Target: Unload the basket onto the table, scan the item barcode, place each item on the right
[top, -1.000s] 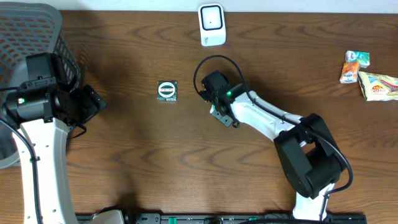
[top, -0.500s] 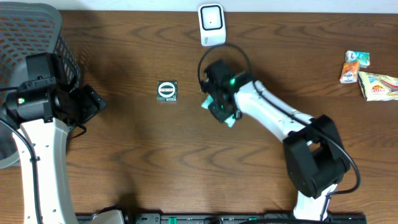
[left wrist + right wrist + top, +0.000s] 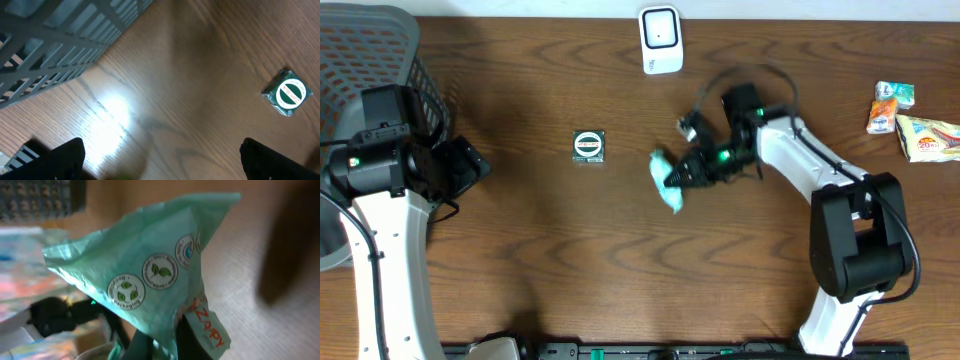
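Far left, beside the mesh basket (image 3: 365, 45): left gripper (image 3: 472, 165), jaws wide apart and holding nothing, parked aside. Mid-table, lying flat: small green packet (image 3: 589, 146), untouched. Further right: teal pouch (image 3: 666, 186) pinched by one edge in the closed jaws of the right gripper (image 3: 688, 176), likely for turning its barcode toward the white scanner (image 3: 660, 40)

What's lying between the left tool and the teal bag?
Overhead, a small dark green packet with a round label lies between the left tool and the teal bag.
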You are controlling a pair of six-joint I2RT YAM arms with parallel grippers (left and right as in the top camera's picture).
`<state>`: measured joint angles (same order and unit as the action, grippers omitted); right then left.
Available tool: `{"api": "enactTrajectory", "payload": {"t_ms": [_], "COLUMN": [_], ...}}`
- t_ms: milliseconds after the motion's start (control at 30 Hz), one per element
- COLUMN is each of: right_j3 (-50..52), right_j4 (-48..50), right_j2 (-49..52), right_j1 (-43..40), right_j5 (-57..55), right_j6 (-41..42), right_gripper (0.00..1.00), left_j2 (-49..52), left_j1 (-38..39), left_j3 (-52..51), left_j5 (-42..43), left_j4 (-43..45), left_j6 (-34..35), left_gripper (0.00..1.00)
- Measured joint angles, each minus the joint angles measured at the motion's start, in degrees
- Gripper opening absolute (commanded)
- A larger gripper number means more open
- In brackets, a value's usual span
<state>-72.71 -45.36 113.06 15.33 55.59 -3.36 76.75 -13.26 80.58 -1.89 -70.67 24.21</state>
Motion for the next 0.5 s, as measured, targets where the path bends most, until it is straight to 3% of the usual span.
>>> {"api": "enactTrajectory", "payload": {"t_ms": [200, 267, 300, 367, 500], "right_j3": [9.5, 10.2, 10.2, 10.1, 8.6], "right_j4": [5.2, 5.3, 5.3, 5.4, 1.9], "right_j2": [0.0, 0.0, 0.0, 0.0, 0.0], "right_j1": [-4.2, -6.6, -8.0, -10.7, -15.5], "right_j5": [0.8, -1.8, -3.2, -6.6, -12.1], "right_j6": [3.4, 5.2, 5.9, 7.5, 9.4], "right_gripper": [0.07, 0.17, 0.31, 0.43, 0.45], "left_j2": [0.0, 0.0, 0.0, 0.0, 0.0], "left_j1": [0.0, 0.0, 0.0, 0.0, 0.0], "left_j3": [0.0, 0.0, 0.0, 0.0, 0.0], "left_j5": [0.0, 0.0, 0.0, 0.0, 0.0], "left_j4": [0.0, 0.0, 0.0, 0.0, 0.0], "left_j6": [0.0, 0.0, 0.0, 0.0, 0.0], "left_gripper": [0.98, 0.98, 0.98, 0.98, 0.98]}}
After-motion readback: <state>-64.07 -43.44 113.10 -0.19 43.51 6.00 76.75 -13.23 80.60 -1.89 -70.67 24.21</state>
